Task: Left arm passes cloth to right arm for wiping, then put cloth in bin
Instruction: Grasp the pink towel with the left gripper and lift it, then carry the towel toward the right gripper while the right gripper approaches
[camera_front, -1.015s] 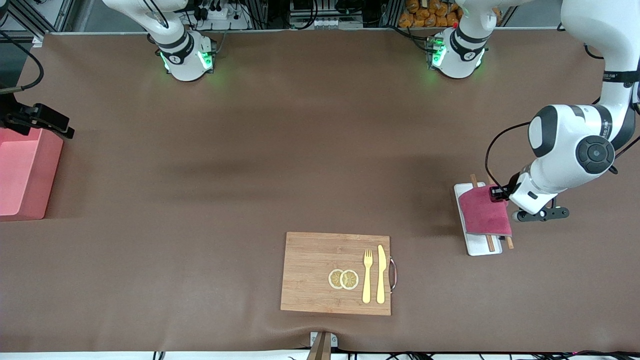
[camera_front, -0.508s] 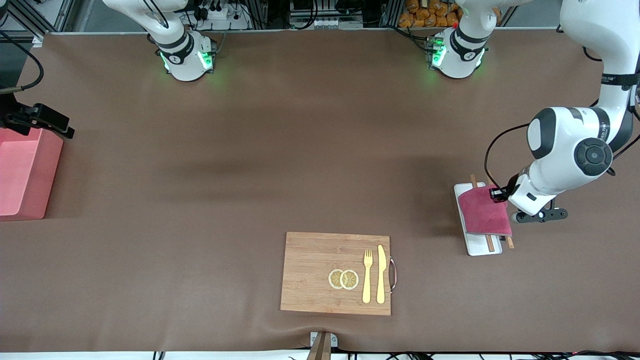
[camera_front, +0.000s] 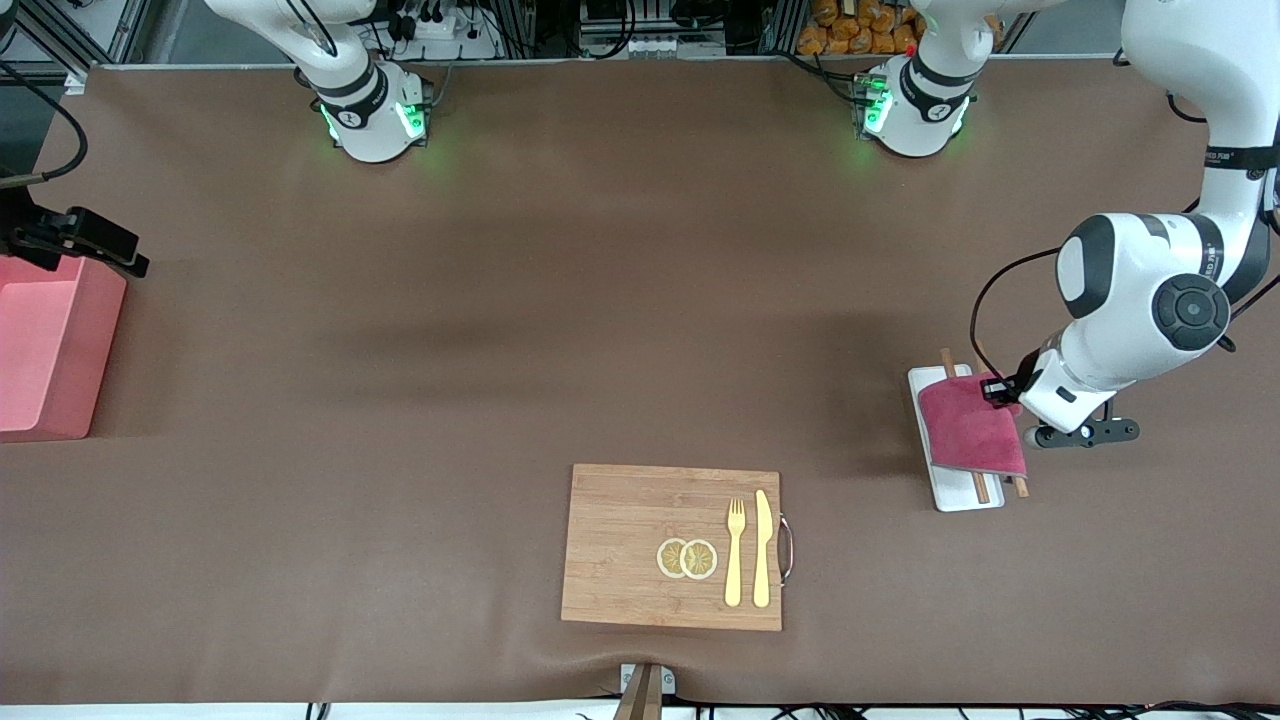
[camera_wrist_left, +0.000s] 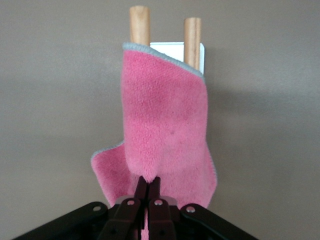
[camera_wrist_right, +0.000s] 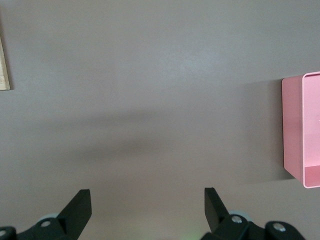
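- Nearest the front camera, a wooden cutting board is seen with two lemon slices, a yellow fork and a yellow knife laid on it; none of this is being touched, and no wiping has been started as far as can be judged.
- A little farther from the camera, toward the left arm's end of the table, the white tray is found with two wooden sticks lying along it, and the cloth is draped over both.
- The cloth's edge is pinched by the left gripper, its fingers drawn narrow and closed on the fabric; in the left wrist view the magenta towel is seen bunched up into the jaws, one corner folded over.
- The bulk of the cloth is judged to be resting on the tray, so the pick-up is rated as gripped but not yet carried away.
- Farther again, at the right arm's end of the table, the bin is seen with nothing visible inside it.
- The right gripper is held over bare table just beside the bin, fingers spread wide and holding nothing; the right arm is waiting.
- Left to be done, by this reckoning: the lift, the handover between arms, the wipe, and the drop into the bin, so nearly the whole job.
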